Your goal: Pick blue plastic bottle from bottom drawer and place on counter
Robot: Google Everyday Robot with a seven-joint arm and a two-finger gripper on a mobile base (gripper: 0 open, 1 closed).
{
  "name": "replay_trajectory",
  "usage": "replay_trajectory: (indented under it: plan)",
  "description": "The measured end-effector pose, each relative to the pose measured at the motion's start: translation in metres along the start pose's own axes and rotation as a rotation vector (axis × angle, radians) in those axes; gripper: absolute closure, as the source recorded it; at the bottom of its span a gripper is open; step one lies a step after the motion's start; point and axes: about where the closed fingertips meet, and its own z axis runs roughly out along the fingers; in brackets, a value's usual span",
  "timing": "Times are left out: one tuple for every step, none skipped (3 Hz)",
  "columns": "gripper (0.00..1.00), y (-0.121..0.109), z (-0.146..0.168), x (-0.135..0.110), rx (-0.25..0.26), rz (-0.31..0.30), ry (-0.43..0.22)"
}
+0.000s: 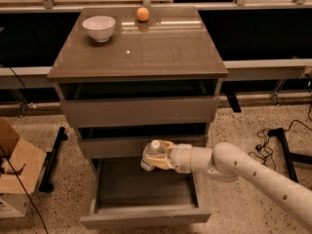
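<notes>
Clear plastic bottle, white-capped, held fast in our jaws above the open bottom drawer, just in front of the middle drawer and well below the table.

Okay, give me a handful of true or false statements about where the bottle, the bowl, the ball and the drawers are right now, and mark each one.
1. The end effector holds the blue plastic bottle above the open bottom drawer. True.
2. The white bowl sits inside the bottom drawer. False: it sits on the counter, near the back left corner.
3. The orange ball rests on the counter by its back edge. True.
4. The blue plastic bottle stands on the counter. False: the end effector holds it well below counter level.
5. All three drawers are shut. False: the bottom drawer is pulled out.
</notes>
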Motion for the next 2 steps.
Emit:
replay_trajectory:
  plan:
    - [1.00, 0.026, -0.022, -0.086, -0.038, -0.172, 0.036]
    - [1.00, 0.045, -0.041, -0.166, -0.017, -0.327, 0.066]
